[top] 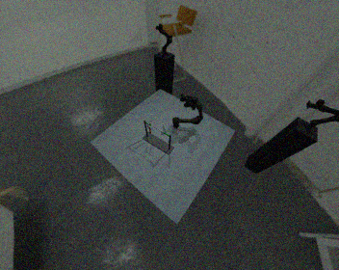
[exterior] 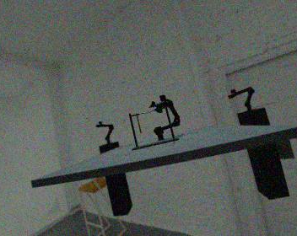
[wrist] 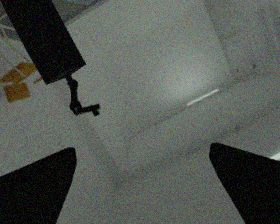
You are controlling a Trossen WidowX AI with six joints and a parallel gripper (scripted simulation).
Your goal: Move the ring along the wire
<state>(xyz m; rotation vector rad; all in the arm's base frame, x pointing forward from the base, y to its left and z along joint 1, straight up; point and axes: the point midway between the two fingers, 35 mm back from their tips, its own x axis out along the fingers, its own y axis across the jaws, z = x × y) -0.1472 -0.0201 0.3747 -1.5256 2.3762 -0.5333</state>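
Observation:
The ring's orange handle [top: 150, 130] [exterior: 139, 126] hangs down beside one post [top: 145, 129] [exterior: 133, 131]. The ring itself is too small and dark to make out clearly. The other post [top: 169, 143] [exterior: 171, 124] stands at the opposite end of the base, with a green wire part [top: 167, 133] near it in the top view. My gripper [top: 183, 100] [exterior: 152, 104] [wrist: 144, 153] is open, its two dark fingers wide apart with nothing between them in the wrist view. It is raised, away from the handle.
The dark base plate [top: 157, 144] [exterior: 153, 145] carries both posts on the pale table [top: 178, 193] [exterior: 76, 169]. Two other arms [top: 166, 40] [top: 332, 113] stand on dark pedestals beyond the table's edges. An orange object [top: 187, 15] is farther back.

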